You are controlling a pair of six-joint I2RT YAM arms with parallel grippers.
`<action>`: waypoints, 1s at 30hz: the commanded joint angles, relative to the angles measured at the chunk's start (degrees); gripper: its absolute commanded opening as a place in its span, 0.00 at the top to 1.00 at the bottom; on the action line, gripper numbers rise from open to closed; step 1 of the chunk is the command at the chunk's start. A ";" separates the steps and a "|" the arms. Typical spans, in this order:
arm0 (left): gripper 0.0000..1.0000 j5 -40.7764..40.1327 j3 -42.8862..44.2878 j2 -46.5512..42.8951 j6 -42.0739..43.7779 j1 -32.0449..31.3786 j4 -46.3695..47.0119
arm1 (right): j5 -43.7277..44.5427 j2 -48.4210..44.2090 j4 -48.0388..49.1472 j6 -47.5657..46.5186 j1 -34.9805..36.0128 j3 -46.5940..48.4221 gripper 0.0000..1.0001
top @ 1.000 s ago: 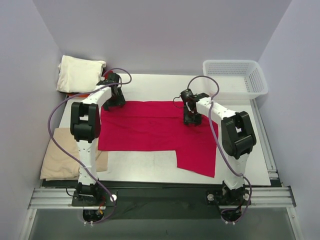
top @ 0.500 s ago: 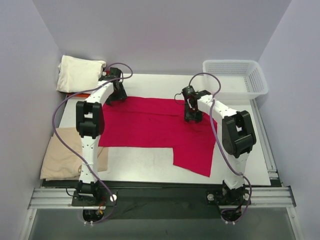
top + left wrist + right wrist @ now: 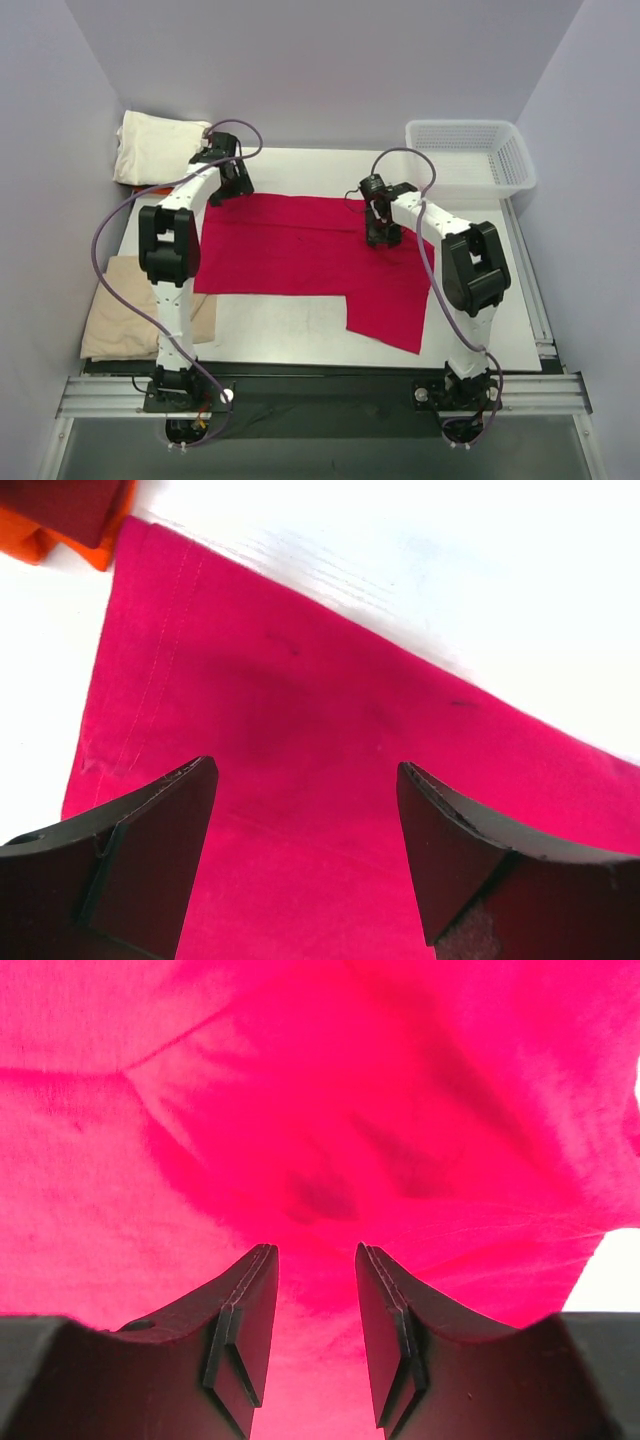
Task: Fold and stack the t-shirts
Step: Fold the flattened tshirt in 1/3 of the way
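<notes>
Lying spread on the desk (image 3: 280,330): crimson t-shirt (image 3: 300,255), smooth, stitched hem at its corner | left pincer (image 3: 305,770): jaws wide apart above that corner, holding nothing | right pincer (image 3: 315,1250): jaws part-open over wrinkled cloth | orange t-shirt (image 3: 60,545) just beyond left pincer; cream t-shirt (image 3: 155,145) and basket (image 3: 523,165) farther off.

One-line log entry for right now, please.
left gripper open over far-left corner of red t-shirt | right gripper jaws apart, nothing between, over its right half | shirt lying spread out
</notes>
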 commanded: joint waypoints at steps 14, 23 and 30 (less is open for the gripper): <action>0.16 2.08 -10.21 -12.53 -0.19 -1.40 4.48 | 4.01 4.84 -1.91 -2.81 1.53 0.84 0.67; 0.16 2.34 -12.32 -14.20 0.25 -1.48 4.57 | 6.29 4.24 -2.53 -1.68 1.00 1.12 0.80; 0.17 2.78 -13.20 -14.46 0.25 -1.48 4.83 | 10.07 2.12 -3.76 -1.23 0.91 0.93 0.76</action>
